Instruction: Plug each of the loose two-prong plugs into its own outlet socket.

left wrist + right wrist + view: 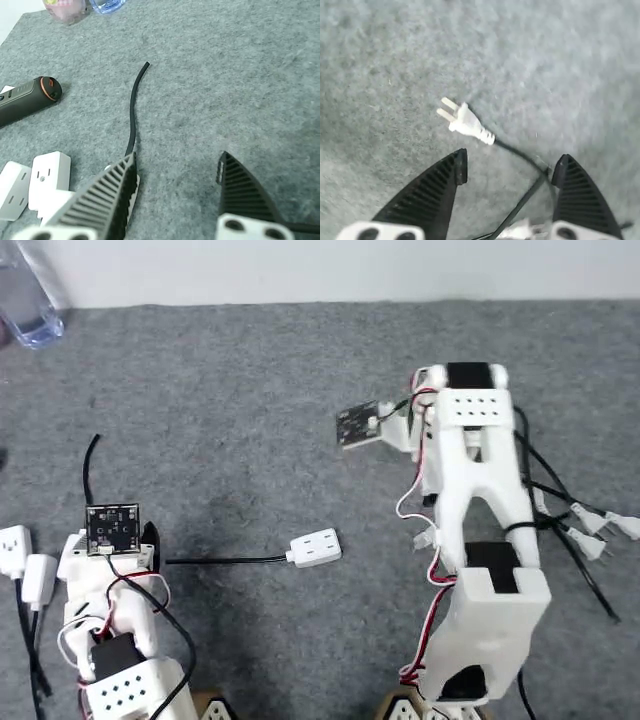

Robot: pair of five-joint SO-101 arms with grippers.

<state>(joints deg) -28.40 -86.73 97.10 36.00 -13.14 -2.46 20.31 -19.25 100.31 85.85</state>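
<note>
Left gripper (175, 186): the two ribbed black fingers (114, 196) are spread wide with nothing between them, low over the grey felt mat (225, 75). A thin black cable (132, 107) runs out from behind one finger and ends free on the mat. Just beside that same finger lie two white socket blocks (47, 172), side by side. Further off lies a black cylindrical tool (30, 99) with an orange ring near its end. A clear bottle (105, 4) stands at the far edge of the mat.

Right gripper (510, 170): fingers are spread here too, holding nothing, above the mat. A white two-prong plug (465, 122) lies flat just beyond the fingertips, apart from both, prongs pointing away from the gripper. Its black cord (525, 167) trails back between the fingers.

High view: a white outlet socket (315, 548) lies on the mat between the two arms, its black lead running toward the left arm. None of its slots holds a plug. Several loose plugs (592, 522) lie in a cluster beside the right arm, on its outer side, well apart from that socket.
</note>
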